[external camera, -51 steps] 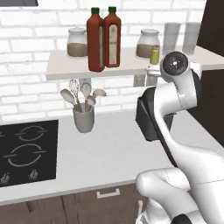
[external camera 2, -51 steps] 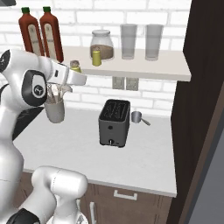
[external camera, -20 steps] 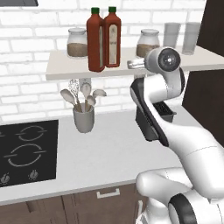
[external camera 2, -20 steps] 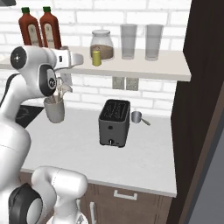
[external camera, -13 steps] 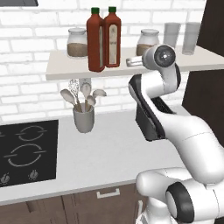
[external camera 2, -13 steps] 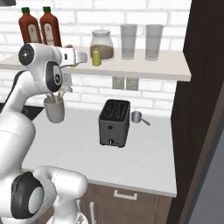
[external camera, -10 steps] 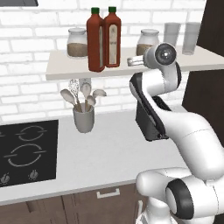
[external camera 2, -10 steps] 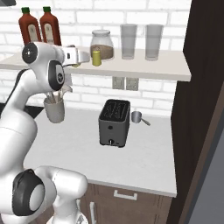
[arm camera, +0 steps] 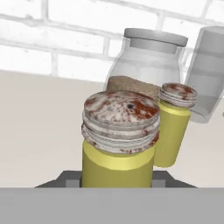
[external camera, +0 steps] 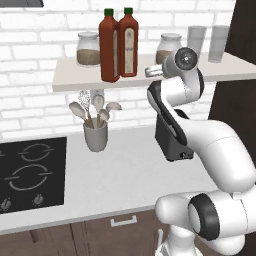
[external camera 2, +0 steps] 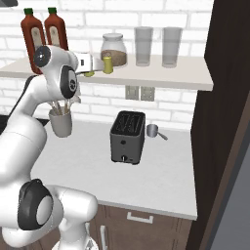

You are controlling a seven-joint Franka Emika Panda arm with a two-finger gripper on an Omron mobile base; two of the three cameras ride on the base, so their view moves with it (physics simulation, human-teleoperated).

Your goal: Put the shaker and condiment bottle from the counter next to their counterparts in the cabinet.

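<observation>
My gripper (external camera: 150, 71) is shut on the shaker (arm camera: 119, 144), a small yellow cylinder with a speckled tan-pink cap, held at the level of the cabinet shelf (external camera: 65, 80). Just beyond it stands its twin shaker (arm camera: 175, 127), also on the shelf in the right base view (external camera 2: 107, 64). Further left on the shelf, a labelled red condiment bottle (external camera: 109, 45) stands upright, touching or nearly touching the other labelled red bottle (external camera: 128, 42). My hand hides most of the held shaker in the base views.
Glass jars of brown powder (external camera: 88, 49) (arm camera: 146, 65) and two tall glasses (external camera: 196, 40) stand on the shelf. Below on the counter are a black toaster (external camera 2: 128, 136), a utensil holder (external camera: 96, 135), a small metal cup (external camera 2: 152, 131) and the stove (external camera: 25, 175).
The arm has risen and swung left to shelf height with the shaker in its grip. Over the last half second it has barely moved.
</observation>
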